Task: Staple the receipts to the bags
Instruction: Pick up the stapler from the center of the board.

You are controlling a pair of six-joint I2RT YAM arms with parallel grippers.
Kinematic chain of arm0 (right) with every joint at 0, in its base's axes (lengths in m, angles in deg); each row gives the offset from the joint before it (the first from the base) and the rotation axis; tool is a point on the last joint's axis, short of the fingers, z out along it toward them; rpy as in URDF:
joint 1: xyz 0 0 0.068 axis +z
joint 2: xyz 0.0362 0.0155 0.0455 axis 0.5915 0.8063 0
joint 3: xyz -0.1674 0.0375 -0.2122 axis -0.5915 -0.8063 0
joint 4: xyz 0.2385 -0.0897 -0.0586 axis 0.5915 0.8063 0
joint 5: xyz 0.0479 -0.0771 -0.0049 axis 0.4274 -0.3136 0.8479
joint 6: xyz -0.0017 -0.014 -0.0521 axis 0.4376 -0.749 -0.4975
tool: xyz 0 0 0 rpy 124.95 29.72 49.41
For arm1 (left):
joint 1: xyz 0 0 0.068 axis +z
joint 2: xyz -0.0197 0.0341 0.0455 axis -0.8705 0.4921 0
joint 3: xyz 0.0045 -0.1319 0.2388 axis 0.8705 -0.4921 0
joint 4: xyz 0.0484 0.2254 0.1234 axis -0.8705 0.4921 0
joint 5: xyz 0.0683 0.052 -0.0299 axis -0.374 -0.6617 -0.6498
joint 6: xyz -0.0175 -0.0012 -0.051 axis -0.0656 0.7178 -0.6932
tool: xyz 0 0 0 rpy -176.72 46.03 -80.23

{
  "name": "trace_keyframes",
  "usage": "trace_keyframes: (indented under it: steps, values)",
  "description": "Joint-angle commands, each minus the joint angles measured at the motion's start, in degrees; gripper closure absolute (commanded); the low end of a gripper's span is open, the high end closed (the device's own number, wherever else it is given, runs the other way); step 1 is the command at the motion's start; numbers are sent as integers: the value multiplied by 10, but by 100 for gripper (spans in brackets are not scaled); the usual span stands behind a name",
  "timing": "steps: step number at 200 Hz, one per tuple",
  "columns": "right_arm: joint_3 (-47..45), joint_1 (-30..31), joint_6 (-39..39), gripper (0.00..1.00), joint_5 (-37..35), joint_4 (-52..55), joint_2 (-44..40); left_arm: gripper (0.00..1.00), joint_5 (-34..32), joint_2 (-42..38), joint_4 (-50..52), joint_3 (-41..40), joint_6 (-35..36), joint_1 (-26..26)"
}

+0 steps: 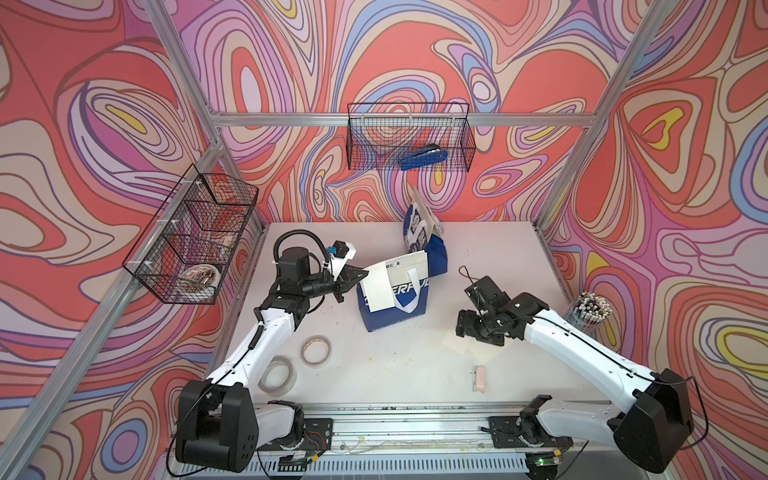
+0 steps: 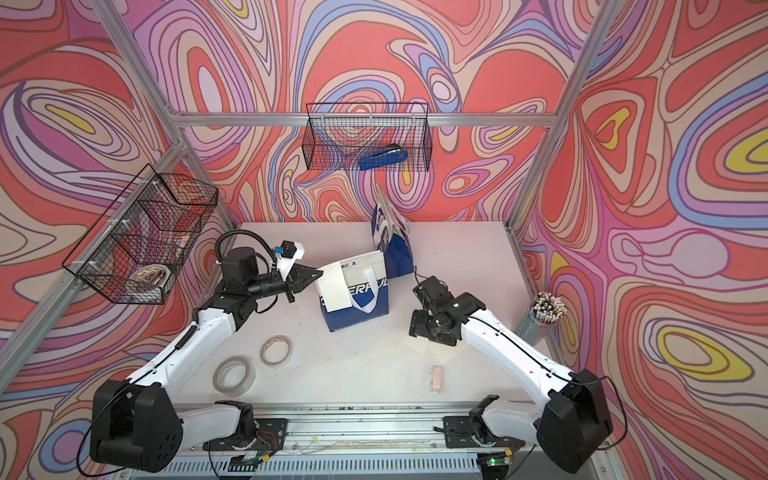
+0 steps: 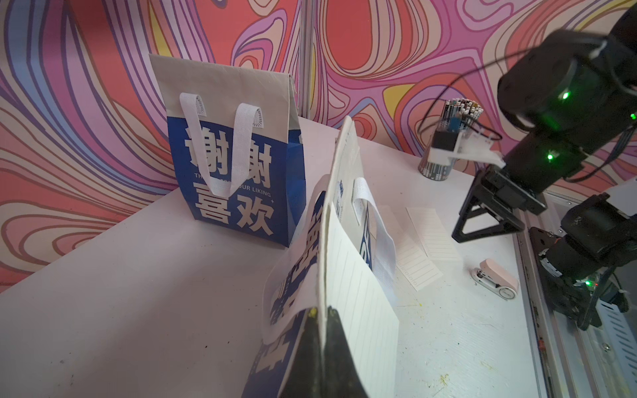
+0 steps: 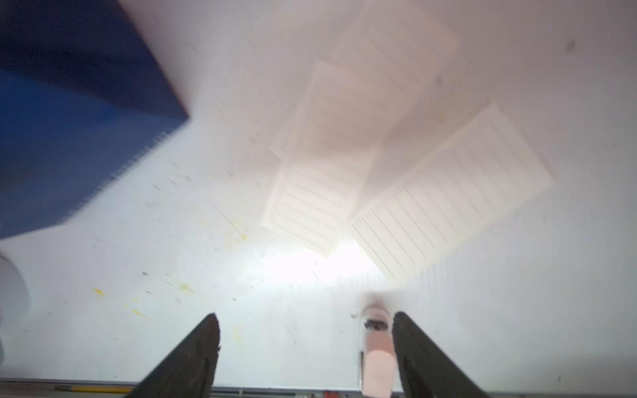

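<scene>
Left end effector point(image 3: 322, 315) clamps a receipt point(image 1: 379, 291) to the middle bag point(image 1: 395, 309); right end effector point(image 4: 306, 317) hangs open.
The left one is closed on that bag's top rim, mid-surface point(image 1: 395, 370), pinching the receipt against its face. The right one's jaws stand apart above loose receipts point(image 1: 478, 353) toward the right edge, with a pink stapler point(image 1: 478, 378) nearby. The second bag point(image 1: 426, 241) stands by the far edge.

The bag with Chinese characters point(image 3: 238, 172) looks to you like matt paper, its strap handle point(image 3: 241, 144) a ribbed woven cloth. The lettered bag point(image 1: 382, 322) has the same matt paper face. The receipt point(image 3: 358, 310) is thin, smooth, faintly lined paper. Your table point(image 1: 395, 365) is matt white and stain-speckled. The wire basket point(image 1: 411, 137) is black metal mesh. The pink stapler point(image 3: 496, 279) is smooth, slightly glossy plastic.
</scene>
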Motion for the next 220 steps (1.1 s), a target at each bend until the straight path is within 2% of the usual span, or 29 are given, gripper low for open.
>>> trace_keyframes:
  steps: [1, 18, 35, 73, 111, 119, 133, 145, 156, 175, 207, 220]
  values:
    - [-42, 0, 67, 25, 70, 52, -58, 100, 17, -11, -11, 2, 15, 1]
    - [-79, 0, 64, 30, 117, 35, -60, 100, 14, -14, -10, 1, 16, 1]
    - [-98, 0, 57, 35, 130, 21, -47, 100, 12, -15, -8, -1, 19, 1]
    - [-129, 1, 58, 42, 128, -10, -10, 100, 5, -17, 7, 2, 28, 1]
    - [-129, 1, 42, 44, 94, -29, 30, 100, 2, -20, 15, 3, 34, 1]
    - [-128, 1, 36, 51, 94, -36, 40, 100, 0, -21, 17, 3, 37, 1]
    - [-120, 2, 19, 68, 97, -49, 50, 100, -2, -22, 21, 4, 39, 1]
    - [-102, 12, 5, 76, 80, -42, 55, 100, -5, -22, 24, 5, 41, 1]
    - [-78, 19, -16, 81, 64, -30, 63, 100, -9, -23, 29, 6, 44, 1]
    - [-28, 32, -70, 83, 35, -12, 92, 100, -19, -23, 34, 8, 46, 1]
    - [90, 84, -213, 80, -12, 12, 159, 100, -29, -24, 48, 16, 51, 1]
    - [126, 92, -271, 79, 1, 12, 188, 100, -40, -26, 54, 16, 54, 1]
